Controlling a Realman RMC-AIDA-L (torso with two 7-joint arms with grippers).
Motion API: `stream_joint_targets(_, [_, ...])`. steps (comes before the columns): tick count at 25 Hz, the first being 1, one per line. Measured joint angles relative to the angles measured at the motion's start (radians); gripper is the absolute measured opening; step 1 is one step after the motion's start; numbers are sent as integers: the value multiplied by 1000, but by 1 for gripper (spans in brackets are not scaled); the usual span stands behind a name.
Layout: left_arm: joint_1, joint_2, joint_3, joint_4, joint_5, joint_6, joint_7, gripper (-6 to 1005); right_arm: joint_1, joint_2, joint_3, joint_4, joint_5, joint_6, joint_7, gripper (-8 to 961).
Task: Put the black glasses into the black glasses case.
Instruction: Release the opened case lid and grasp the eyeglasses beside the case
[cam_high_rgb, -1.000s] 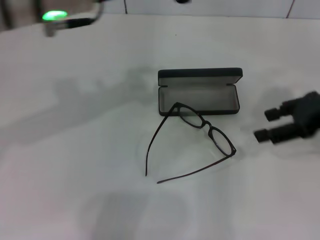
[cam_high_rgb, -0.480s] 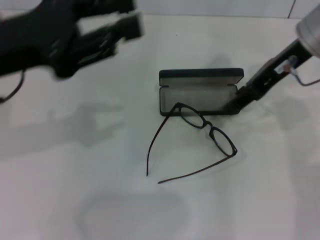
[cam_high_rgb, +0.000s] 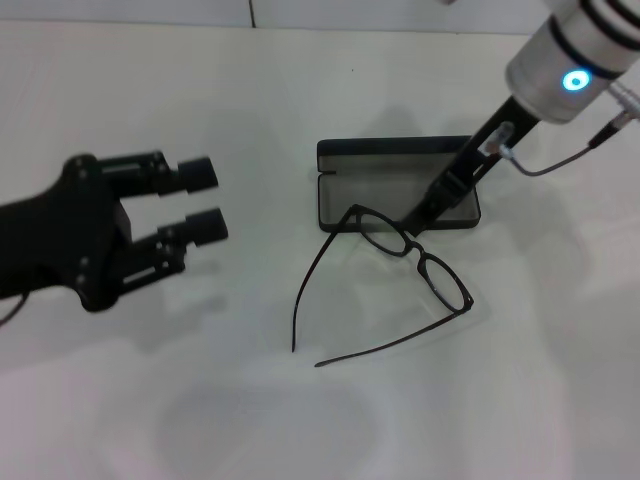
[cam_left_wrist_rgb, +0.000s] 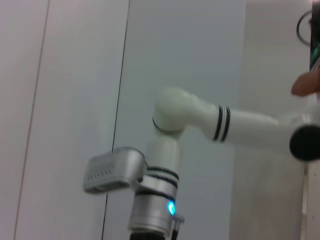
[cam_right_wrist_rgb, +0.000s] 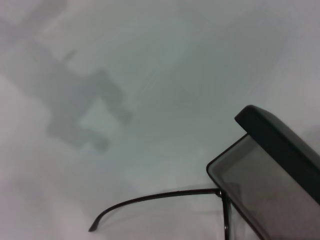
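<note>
since a moment ago the right gripper (cam_high_rgb: 418, 218) has dropped over the open black hard case (cam_high_rgb: 340, 197), jaws unreadable, nearing the thin black-framed glasses (cam_high_rgb: 400, 262); left gripper (cam_high_rgb: 205, 200) hovers open, empty. next: grasp frame.

White arms (cam_high_rgb: 560, 60) — black pincers (cam_high_rgb: 200, 200)

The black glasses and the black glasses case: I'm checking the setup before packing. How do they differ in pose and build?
The black glasses are a thin wire-like frame with clear lenses; the black glasses case is a solid box with a grey lining. The glasses lie unfolded, temple arms spread across the table, angled to the case; the case lies square, lid open. The glasses are outside the case, one corner at its front edge. Both are black.
</note>
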Motion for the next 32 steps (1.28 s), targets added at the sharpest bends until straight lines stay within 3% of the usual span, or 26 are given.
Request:
stream_joint_targets(10, [25, -1, -4, -127, 42, 7, 121, 401, 57, 2, -68, 175, 61, 111, 5, 507])
stream_joint_targets(15, [28, -15, -6, -134, 58, 5, 147, 394, 58, 2, -96, 208, 92, 130, 14, 491])
stream_joint_targets(32, [15, -18, -7, -185, 80, 2, 188, 370, 41, 2, -229, 266, 222, 234, 17, 434])
